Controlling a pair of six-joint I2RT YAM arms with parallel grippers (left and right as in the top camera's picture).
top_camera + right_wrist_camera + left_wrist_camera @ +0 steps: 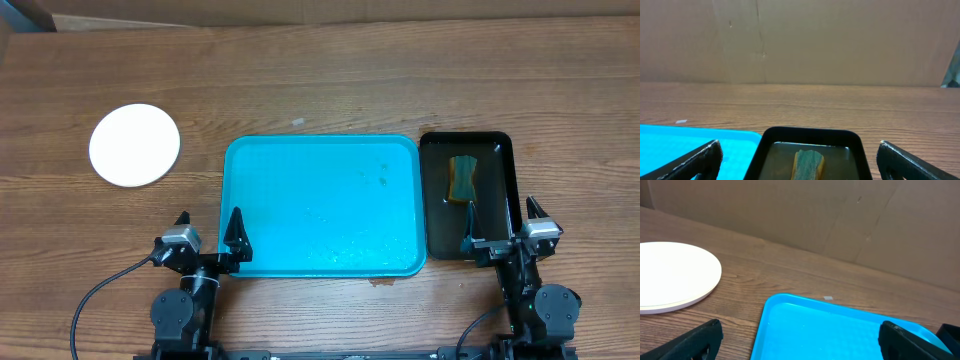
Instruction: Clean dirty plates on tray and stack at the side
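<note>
The turquoise tray [320, 205] lies in the middle of the table with nothing on it but small specks. A stack of plates [135, 145], white on top, sits on the wood at the far left; it also shows in the left wrist view [675, 275]. How many plates are in the stack cannot be told. My left gripper [208, 232] is open and empty at the tray's front left corner [790, 330]. My right gripper [505, 225] is open and empty over the front of the black tray.
A narrow black tray [466, 195] stands right of the turquoise tray and holds a green-and-yellow sponge [462, 177], also in the right wrist view [808, 165]. A cardboard wall [800, 40] runs along the far edge of the table.
</note>
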